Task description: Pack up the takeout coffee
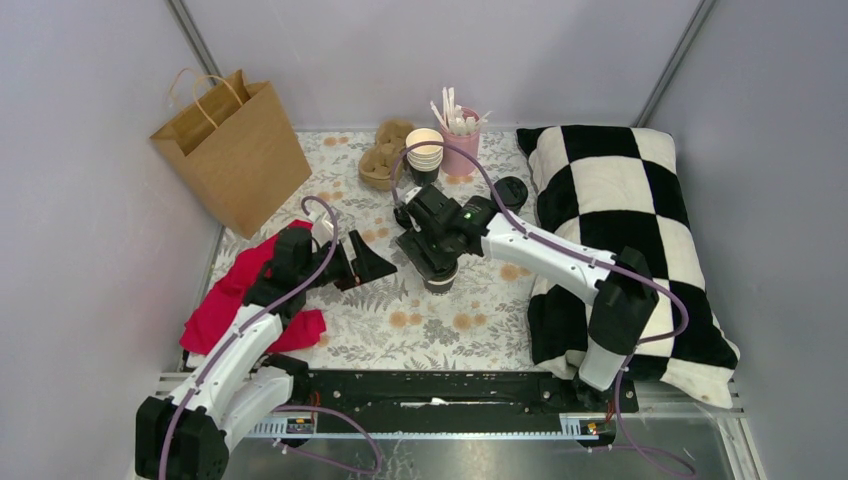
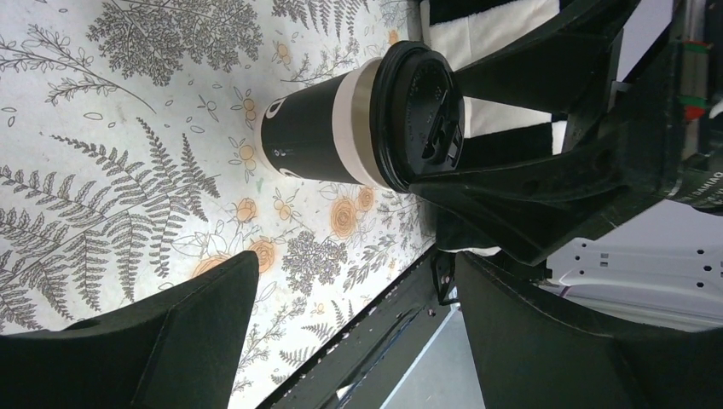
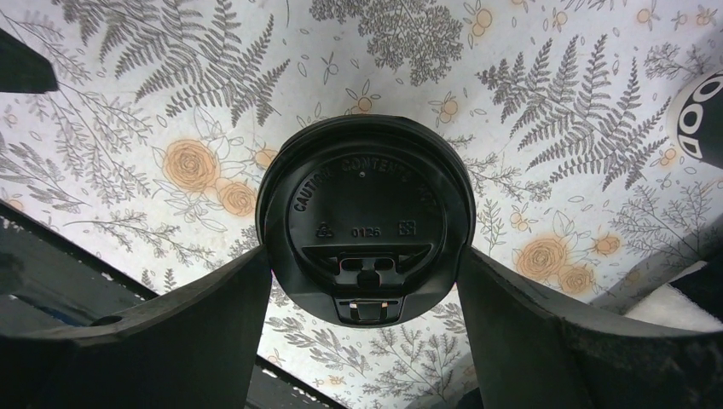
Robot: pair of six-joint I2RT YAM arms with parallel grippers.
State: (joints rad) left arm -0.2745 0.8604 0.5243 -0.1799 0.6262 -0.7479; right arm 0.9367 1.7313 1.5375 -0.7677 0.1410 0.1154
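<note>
The takeout coffee [image 2: 315,136] stands upright and lidded mid-table [image 1: 450,335], not yet in the paper bag [image 1: 235,155] at far left. The right gripper [image 3: 362,277] straddles its lid [image 3: 367,204], but I cannot tell if it grips. The left gripper [image 2: 354,273] gapes empty nearby.

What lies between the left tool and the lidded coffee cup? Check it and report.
Only bare floral tablecloth: the left wrist view shows nothing else between the open left tool and the lidded coffee cup.
</note>
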